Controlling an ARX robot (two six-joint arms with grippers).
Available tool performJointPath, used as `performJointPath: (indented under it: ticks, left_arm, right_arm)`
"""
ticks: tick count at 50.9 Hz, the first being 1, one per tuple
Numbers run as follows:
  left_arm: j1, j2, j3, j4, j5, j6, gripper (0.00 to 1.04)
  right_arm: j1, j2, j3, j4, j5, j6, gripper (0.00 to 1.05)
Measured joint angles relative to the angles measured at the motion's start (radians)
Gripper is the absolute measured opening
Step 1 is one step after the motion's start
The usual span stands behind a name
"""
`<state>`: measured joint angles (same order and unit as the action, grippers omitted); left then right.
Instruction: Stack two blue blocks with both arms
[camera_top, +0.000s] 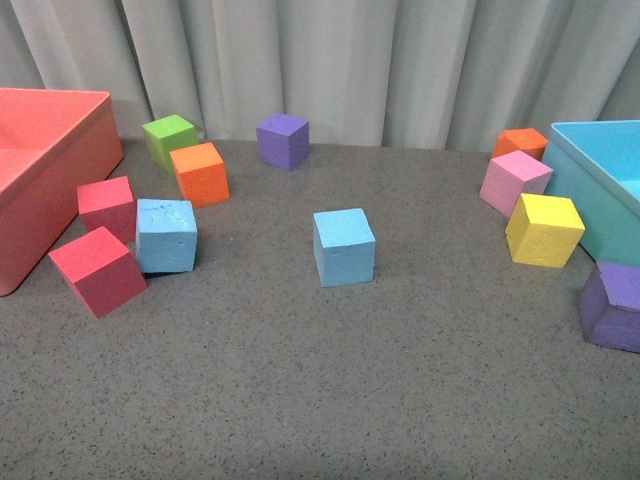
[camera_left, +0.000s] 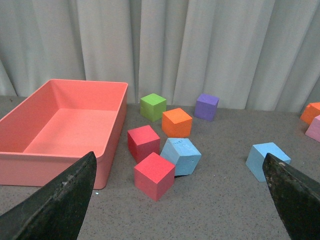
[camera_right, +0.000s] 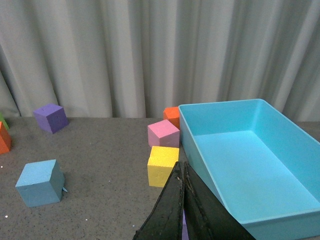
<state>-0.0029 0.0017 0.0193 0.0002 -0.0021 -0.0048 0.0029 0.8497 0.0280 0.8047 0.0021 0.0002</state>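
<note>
**Operator:** Report containers and contents.

**Technician:** Salmon bin (camera_top: 45, 160) sits at the table's left edge and turquoise bin (camera_top: 590, 175) at the right edge. In the wrist views, only each bin's own floor and walls show inside.

**Operator:** Edges and working room?

**Technician:** The grey table (camera_top: 300, 400) ends at a curtain (camera_top: 380, 60) at the back. Its near half is open surface. Cubes crowd both bins. On the left are two red cubes (camera_top: 97, 270), an orange cube (camera_top: 199, 173) and a green cube (camera_top: 169, 139). On the right are pink (camera_top: 514, 181), yellow (camera_top: 544, 230) and purple (camera_top: 612, 306) cubes.

**Operator:** Locate the blue blocks.

**Technician:** The centre blue block (camera_top: 344, 247) stands alone mid-table, flat and well apart from every other cube. The scuffed blue block (camera_top: 166, 236) is on the left, just beside both red cubes, and its top face is rough. Both are light sky-blue and the same size as the other cubes.

**Operator:** Jaw status?

**Technician:** The left gripper (camera_left: 179, 165) has its jaws spread wide, and both blue blocks show between its fingers (camera_left: 60, 200). The right gripper (camera_right: 182, 172) has its jaws pressed together with nothing between them, next to the turquoise bin.
</note>
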Motion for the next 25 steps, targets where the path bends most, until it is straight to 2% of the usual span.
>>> performJointPath:
  ticks: [25]
  left_arm:
    - [0.0, 0.0, 0.0, 0.0, 0.0, 0.0, 0.98]
  right_arm:
    - [0.0, -0.306, -0.026, -0.269, 0.0, 0.0, 0.01]
